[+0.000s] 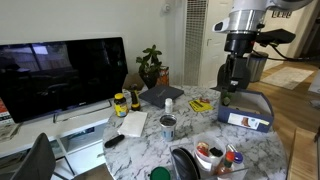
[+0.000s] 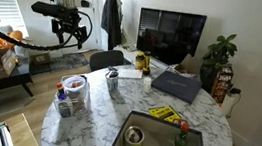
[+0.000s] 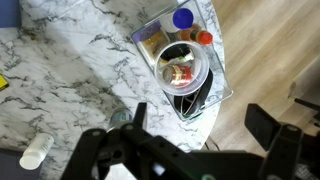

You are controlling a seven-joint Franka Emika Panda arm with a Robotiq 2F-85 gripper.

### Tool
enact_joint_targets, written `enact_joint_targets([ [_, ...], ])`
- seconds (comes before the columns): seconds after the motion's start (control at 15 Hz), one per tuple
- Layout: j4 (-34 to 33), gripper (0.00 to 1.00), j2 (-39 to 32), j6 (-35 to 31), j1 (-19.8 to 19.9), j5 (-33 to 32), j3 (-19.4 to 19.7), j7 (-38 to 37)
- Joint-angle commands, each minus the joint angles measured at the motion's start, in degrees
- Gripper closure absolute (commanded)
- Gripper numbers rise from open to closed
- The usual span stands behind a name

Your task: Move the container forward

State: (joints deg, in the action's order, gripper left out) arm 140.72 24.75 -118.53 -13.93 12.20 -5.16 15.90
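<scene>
The big marble table (image 3: 70,80) holds many things. The claw (image 3: 200,120) hangs high above it, wide open, holding nothing. A tray (image 3: 216,84) sits at the table edge. In the wrist view the container (image 3: 182,68) stands on the table at 9 o'clock from the claw, with a grey box lid (image 3: 183,18) beside it. I think the grab has not begun. Next the claw must drop down around the container and close gently.

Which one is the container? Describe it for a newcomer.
On the marble table, find the flat grey shoe box lid. The container stands right beside it: a small white tub, unlike the silvery can and the yellow-labelled dark jar nearby.
</scene>
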Motion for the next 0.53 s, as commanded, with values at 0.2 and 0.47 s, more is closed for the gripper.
enact_joint_targets([
  [0.2, -2.07, 0.0, -17.42, -16.97, 3.51, -2.22, -2.16, -12.76],
  [0.47, -3.2, 0.0, -26.59, -15.48, 3.82, -0.06, -1.43, -8.73],
])
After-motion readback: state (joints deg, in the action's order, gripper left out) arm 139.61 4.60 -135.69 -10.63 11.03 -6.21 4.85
